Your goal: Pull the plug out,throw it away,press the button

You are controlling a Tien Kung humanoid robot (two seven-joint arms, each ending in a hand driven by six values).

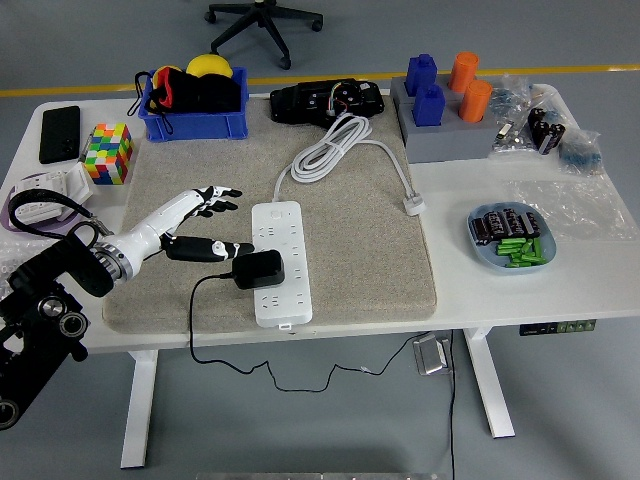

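Note:
A white power strip [277,260] lies lengthwise on the grey mat [360,250]. A black plug adapter [259,271] sits in its near half, with a thin black cable [200,320] running off the front edge. My left hand [222,222] reaches in from the left, just left of the strip. Its fingers [215,195] are spread open and the thumb [205,249] points at the adapter, close to it. It holds nothing. The strip's white cord [330,150] coils behind it and ends in a white plug [413,206].
A blue bin [195,120] with yellow and black things stands at the back left, next to a colourful cube [108,152] and a black phone [60,133]. A grey block [450,135] with blue and orange pegs and a blue plate [480,250] of batteries are on the right.

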